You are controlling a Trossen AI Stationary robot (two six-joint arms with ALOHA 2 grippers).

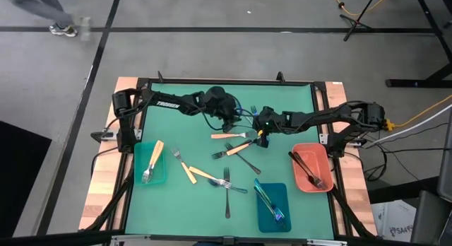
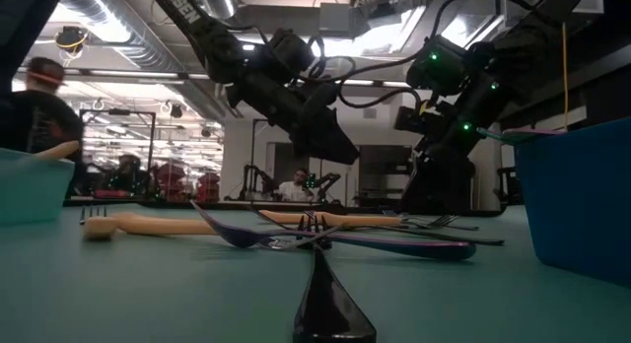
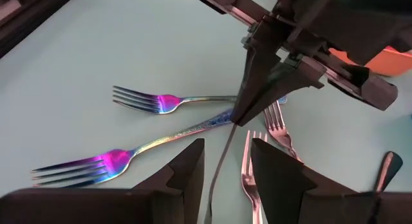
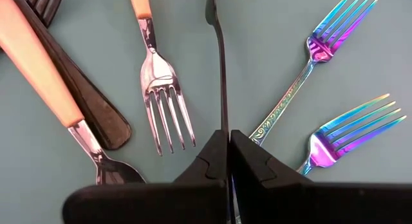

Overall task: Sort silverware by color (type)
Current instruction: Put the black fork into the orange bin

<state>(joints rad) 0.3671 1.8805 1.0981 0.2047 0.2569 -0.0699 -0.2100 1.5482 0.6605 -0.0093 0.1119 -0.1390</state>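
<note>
Black utensil (image 4: 221, 63) pinched between closed fingers of right gripper (image 1: 261, 136) above table centre; thin dark shaft runs straight out from fingertips. Left gripper (image 3: 226, 161) close alongside, fingers parted, holding nothing, straddling same shaft.

Done so far: tan-handled fork (image 1: 151, 163) in teal tray (image 1: 138, 177), rainbow pieces (image 1: 269, 201) in blue tray (image 1: 284, 191), black pieces (image 1: 308, 170) in red tray (image 1: 319, 153).

Left: rainbow forks (image 4: 335, 37) and tan-handled fork (image 4: 156, 63) just beside right gripper, plus several more scattered below both grippers. Roughly half sorted.

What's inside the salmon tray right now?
The salmon tray at the table's right holds dark black utensils lying diagonally, at least two. Their exact count and type cannot be told; nothing orange-handled or iridescent shows there.
</note>
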